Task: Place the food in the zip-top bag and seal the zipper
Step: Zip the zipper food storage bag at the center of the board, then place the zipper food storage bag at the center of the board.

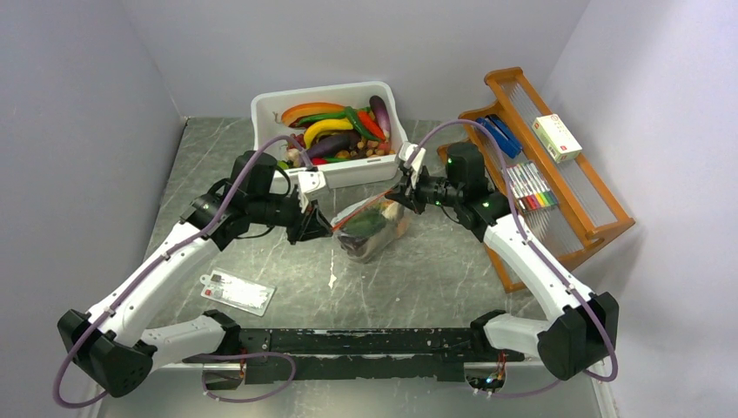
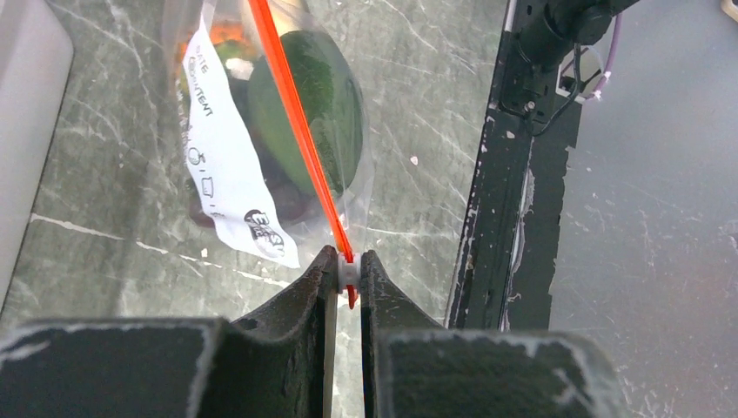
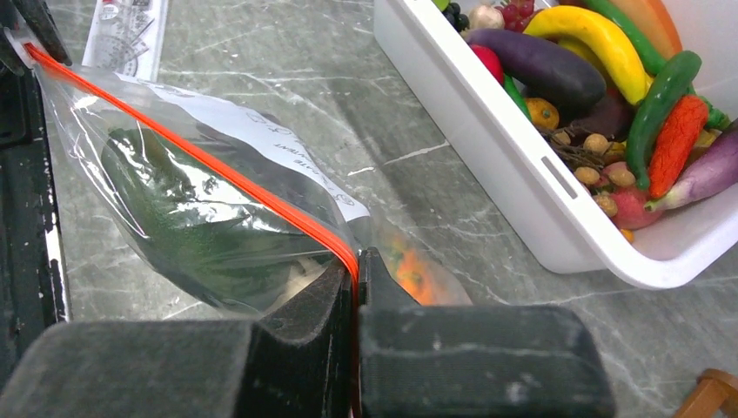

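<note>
Evidently the zipper [image 2: 300, 131] is held taut between the left jaws, clamped on one end, and the right jaws, clamped on the other, presumably for sealing. The food [image 3: 200, 226] is contained in the zip-top bag [image 1: 370, 228] above the desk [image 1: 435, 270].

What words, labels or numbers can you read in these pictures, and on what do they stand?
"CONTENT": white label on the zip-top bag.
"DATE", probably, first letter cut off: same label.
Logo on that label, white card, red-and-white box: too blurred or small.

Food [image 3: 191, 218] in zip-top bag [image 1: 389, 233]; tub [image 1: 261, 113] behind, card [image 1: 237, 292] front-left.
</note>
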